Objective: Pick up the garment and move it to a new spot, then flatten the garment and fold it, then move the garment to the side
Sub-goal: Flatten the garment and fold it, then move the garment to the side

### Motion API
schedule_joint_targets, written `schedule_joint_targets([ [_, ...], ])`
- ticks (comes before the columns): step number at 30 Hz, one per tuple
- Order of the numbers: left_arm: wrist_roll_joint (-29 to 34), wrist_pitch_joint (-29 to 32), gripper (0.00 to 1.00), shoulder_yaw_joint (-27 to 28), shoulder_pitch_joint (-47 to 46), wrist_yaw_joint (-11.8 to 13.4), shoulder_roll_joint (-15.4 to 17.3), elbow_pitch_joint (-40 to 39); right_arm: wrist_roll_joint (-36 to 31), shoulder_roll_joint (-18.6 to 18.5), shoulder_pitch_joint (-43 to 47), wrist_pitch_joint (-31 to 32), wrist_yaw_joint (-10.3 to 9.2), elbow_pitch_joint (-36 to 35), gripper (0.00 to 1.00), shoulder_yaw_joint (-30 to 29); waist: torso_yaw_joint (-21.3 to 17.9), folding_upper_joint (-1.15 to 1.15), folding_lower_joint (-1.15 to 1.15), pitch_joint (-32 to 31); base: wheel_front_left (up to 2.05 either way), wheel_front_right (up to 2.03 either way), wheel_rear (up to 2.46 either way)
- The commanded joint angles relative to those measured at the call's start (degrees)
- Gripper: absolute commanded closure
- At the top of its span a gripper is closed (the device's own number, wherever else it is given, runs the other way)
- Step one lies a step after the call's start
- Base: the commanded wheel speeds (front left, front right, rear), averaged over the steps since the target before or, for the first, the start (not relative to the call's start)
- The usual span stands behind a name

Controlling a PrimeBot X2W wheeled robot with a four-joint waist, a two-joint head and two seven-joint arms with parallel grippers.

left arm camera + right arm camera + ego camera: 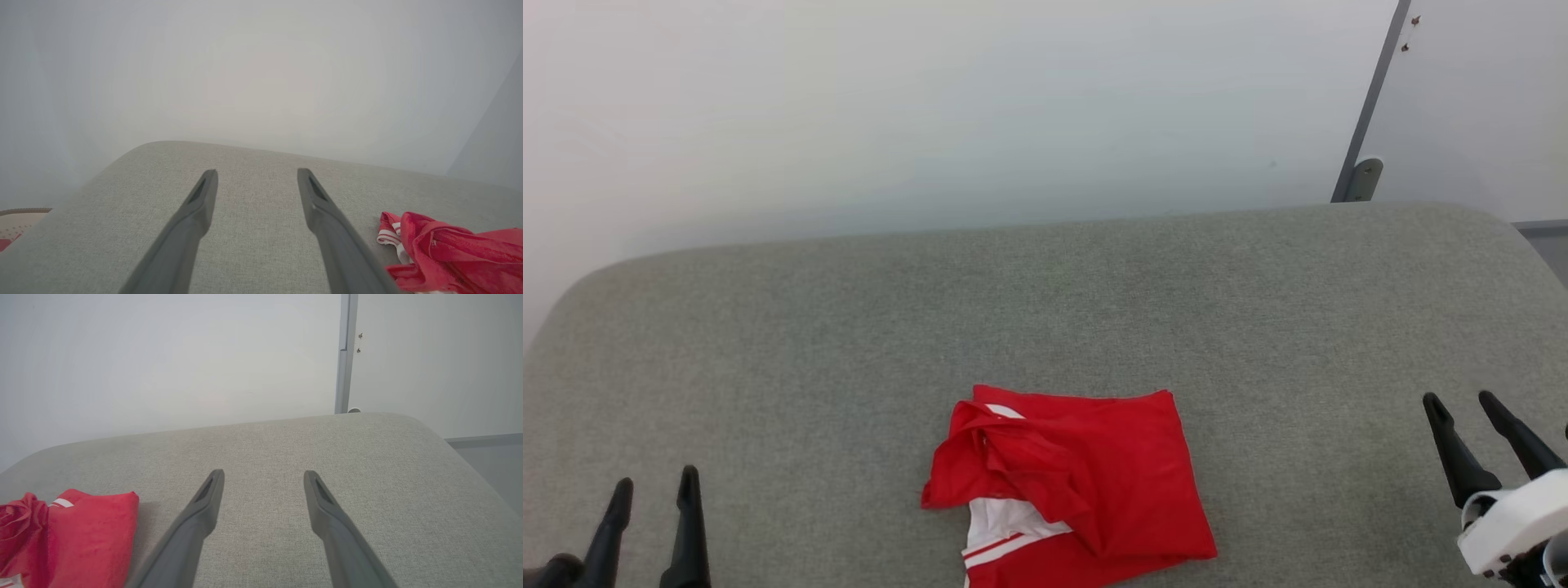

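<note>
The left end effector (656, 476) is at the near left of the grey padded surface (1045, 310), spread wide with nothing in it and well apart from the cloth. The garment (1086, 482) lies in the near middle of the surface. It is a red, loosely folded heap, bunched on its left side, with a white striped sleeve showing at its near edge. The right end effector (1459, 398) is at the near right, also well apart from the garment, spread wide and empty. A grey post (1372, 98) stands against the pale wall (931, 106) at far right.
</note>
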Motion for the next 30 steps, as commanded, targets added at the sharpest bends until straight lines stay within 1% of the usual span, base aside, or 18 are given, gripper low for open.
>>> schedule_joint_targets([
  [1, -0.64, -0.04, 0.0, -0.3, 0.69, -0.12, 0.23, 0.07, -0.22, 0.18, 1.14, -0.91, -0.09, 0.24, 0.0, -0.66, 0.25, 0.0, 0.0, -0.16, 0.0, 0.0, 0.0],
  [7, -1.58, -0.04, 0.0, -1.22, 1.02, -0.12, 0.84, -0.21, -1.33, 1.08, 3.02, -1.74, -0.09, 0.16, 0.0, -2.03, 0.9, 0.0, 0.0, -0.48, 0.0, 0.0, 0.0],
  [12, -2.44, -0.04, 0.0, -2.39, 1.38, -0.12, 1.72, -0.38, -1.8, 1.04, 3.45, -1.97, -0.09, 0.15, 0.0, -2.47, 1.35, 0.0, 0.0, -0.47, 0.0, 0.0, 0.0],
  [26, -4.02, -0.04, 0.0, -4.75, 1.51, -0.12, 3.38, 0.31, -3.0, 2.76, 5.03, -0.1, -0.09, -2.52, 0.0, -4.15, 2.14, 0.0, 0.0, -0.46, 0.0, 0.0, 0.0],
  [30, -3.68, -0.04, 0.0, -4.47, 1.09, -0.12, 3.42, 0.75, -2.15, 2.98, 5.02, 0.62, -0.08, -2.65, 0.0, -3.42, 3.3, 0.0, 0.0, -0.44, 0.0, 0.0, 0.0],
])
